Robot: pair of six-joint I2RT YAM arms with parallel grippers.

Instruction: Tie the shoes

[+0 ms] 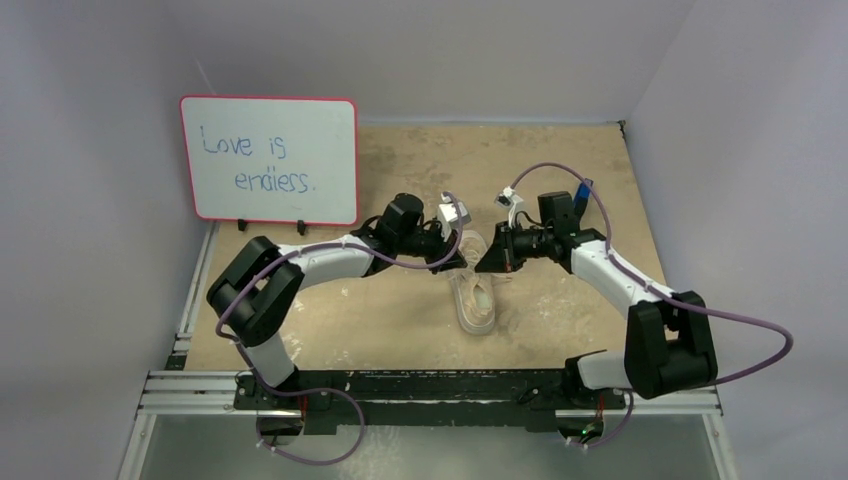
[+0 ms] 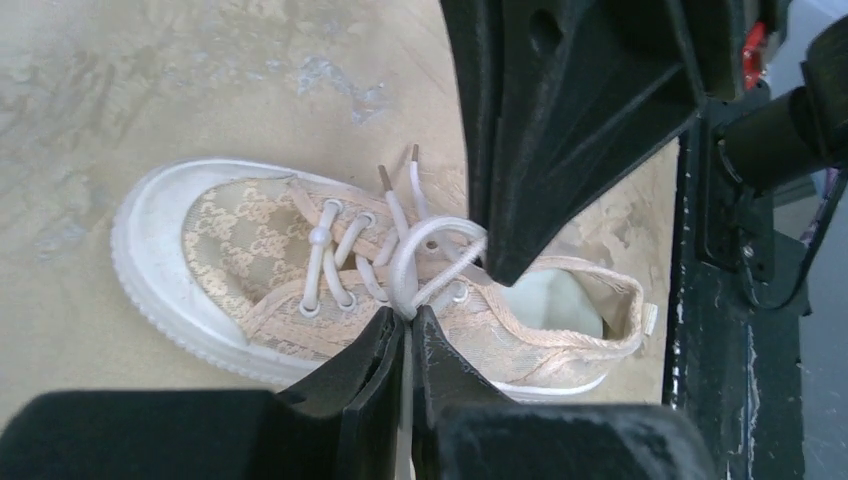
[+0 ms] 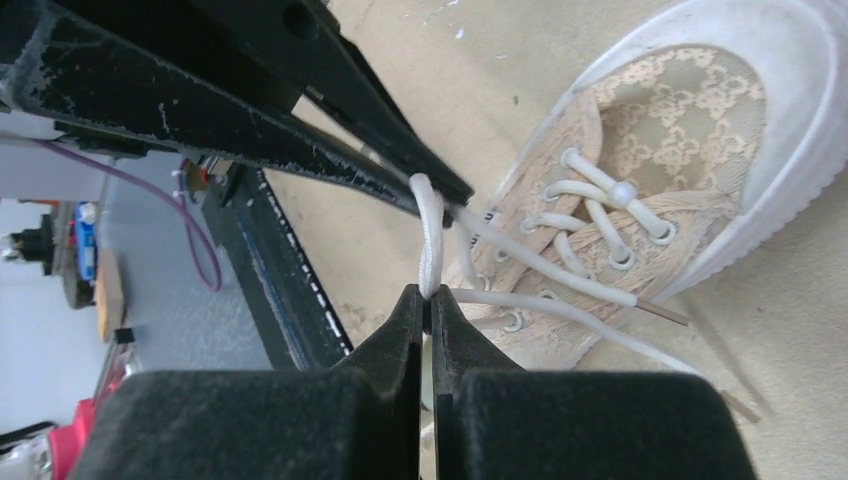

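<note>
The pale pink-beige shoe (image 1: 476, 296) lies mid-table, toe toward the back. It also shows in the left wrist view (image 2: 300, 290) and the right wrist view (image 3: 680, 140). My left gripper (image 2: 408, 316) is shut on a loop of white lace (image 2: 415, 262) over the shoe's tongue. My right gripper (image 3: 428, 297) is shut on another white lace loop (image 3: 430, 235) just above the shoe. The two grippers meet tip to tip over the lacing, left gripper (image 1: 458, 250) and right gripper (image 1: 484, 262). Two free lace ends (image 3: 600, 292) trail across the shoe.
A whiteboard with a red rim (image 1: 269, 158) stands at the back left of the table. A metal rail (image 1: 430, 393) runs along the near edge by the arm bases. Grey walls close in left, back and right.
</note>
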